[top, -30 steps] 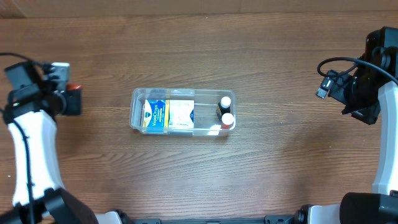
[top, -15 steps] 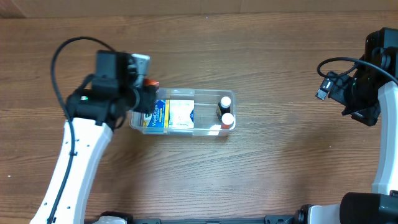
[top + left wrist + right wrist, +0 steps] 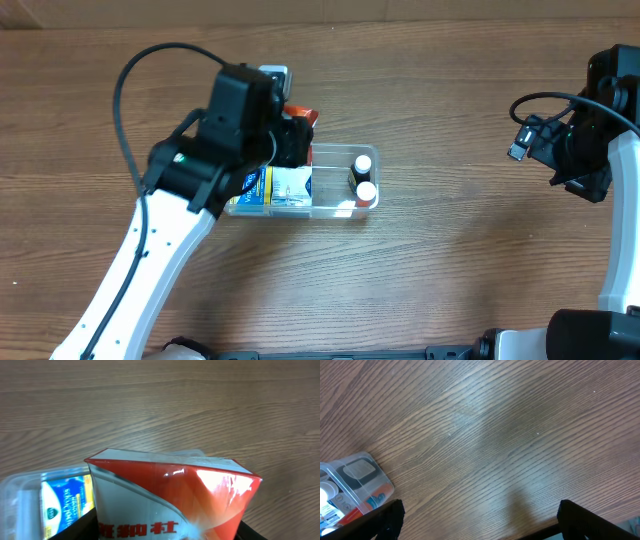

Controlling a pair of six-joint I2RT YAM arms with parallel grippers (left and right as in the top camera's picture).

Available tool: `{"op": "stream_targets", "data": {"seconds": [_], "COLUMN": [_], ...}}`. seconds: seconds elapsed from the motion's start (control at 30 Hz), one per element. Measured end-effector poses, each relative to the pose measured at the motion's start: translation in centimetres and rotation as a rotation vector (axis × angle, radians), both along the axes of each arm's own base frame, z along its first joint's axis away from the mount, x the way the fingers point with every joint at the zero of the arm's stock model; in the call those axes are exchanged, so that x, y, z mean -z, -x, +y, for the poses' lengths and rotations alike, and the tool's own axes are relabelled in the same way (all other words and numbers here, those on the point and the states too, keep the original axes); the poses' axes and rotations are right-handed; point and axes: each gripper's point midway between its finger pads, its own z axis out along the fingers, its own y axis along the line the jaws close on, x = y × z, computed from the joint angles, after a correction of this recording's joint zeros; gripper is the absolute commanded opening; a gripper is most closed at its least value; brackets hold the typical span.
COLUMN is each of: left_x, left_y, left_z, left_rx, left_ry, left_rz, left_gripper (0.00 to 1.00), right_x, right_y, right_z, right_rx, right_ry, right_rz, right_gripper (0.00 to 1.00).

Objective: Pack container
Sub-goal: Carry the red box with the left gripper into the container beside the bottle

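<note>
The clear plastic container point(image 3: 340, 156) lies at the table's middle. It holds a blue-and-white box point(image 3: 252, 188), a white box point(image 3: 292, 186) and two small white-capped bottles point(image 3: 364, 176). My left gripper point(image 3: 298, 134) is shut on a red-and-white box point(image 3: 170, 495) and holds it over the container's back edge, near its middle. The container's left end with the blue box also shows in the left wrist view point(image 3: 45, 502). My right gripper point(image 3: 480, 520) is open and empty above bare wood at the far right. The container's corner shows in the right wrist view point(image 3: 355, 485).
The wooden table point(image 3: 450, 270) surrounds the container. My right arm point(image 3: 585, 150) with its cable sits at the right edge. My left arm point(image 3: 150, 270) crosses the front left of the table.
My left arm has swung from the far left to over the container, carrying the red-and-white box. The right arm has not moved.
</note>
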Motion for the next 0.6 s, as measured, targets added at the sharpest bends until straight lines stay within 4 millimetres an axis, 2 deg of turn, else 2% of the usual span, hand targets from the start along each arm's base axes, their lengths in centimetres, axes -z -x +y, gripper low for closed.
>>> {"op": "stream_targets", "data": {"seconds": [0.1, 0.2, 0.4, 0.6], "left_x": [1.9, 4.7, 9.6, 11.1], "left_y": [-0.5, -0.5, 0.5, 0.6], "left_z": [-1.1, -2.1, -2.7, -2.8], "left_rx": [0.001, 0.013, 0.023, 0.02], "left_ry": [-0.007, -0.034, -0.097, -0.114], "left_rz": [0.055, 0.137, 0.303, 0.347], "left_gripper": [0.33, 0.31, 0.22, 0.22], "right_x": [0.0, 0.0, 0.0, 0.0], "right_y": [0.0, 0.0, 0.0, 0.0], "right_z": [0.0, 0.0, 0.0, 0.0], "right_rx": [0.0, 0.0, 0.0, 0.0], "right_ry": [0.0, 0.0, 0.0, 0.001], "right_rz": [0.001, 0.0, 0.0, -0.002], "right_gripper": [1.0, 1.0, 1.0, 1.0]}}
